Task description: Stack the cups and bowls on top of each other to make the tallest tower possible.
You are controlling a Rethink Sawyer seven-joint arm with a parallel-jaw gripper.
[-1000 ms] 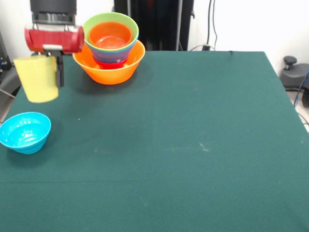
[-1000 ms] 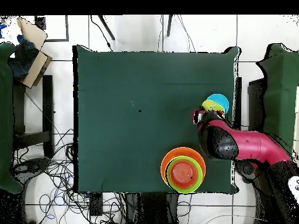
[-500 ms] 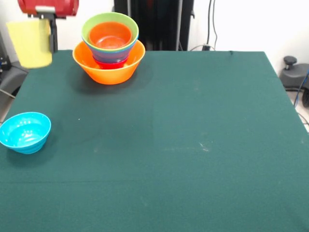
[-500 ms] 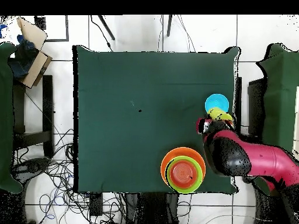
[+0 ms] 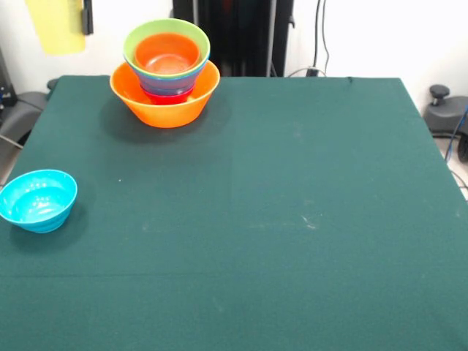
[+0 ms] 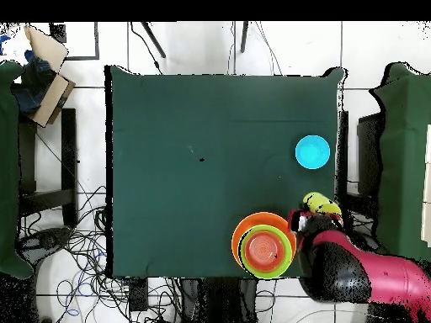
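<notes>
Front view: the pale-yellow tumbler (image 5: 57, 25) is held aloft at the top left corner, clamped by the end effector (image 5: 77, 16), left of the tower (image 5: 165, 73). The cyan bowl (image 5: 37, 199) sits alone at the left edge of the green surface (image 5: 278, 219).

Overhead view: the tumbler (image 6: 321, 203) is seen just beside the tower (image 6: 264, 245), just inside the surface edge; the cyan bowl (image 6: 312, 152) lies well apart.

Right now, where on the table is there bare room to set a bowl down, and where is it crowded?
Almost all the green table is bare: everything from the nested tower across to the far edges. The cyan bowl stands alone at one edge. Only the tower's corner is crowded, where the pincer holds the yellow cup raised beside it.
</notes>
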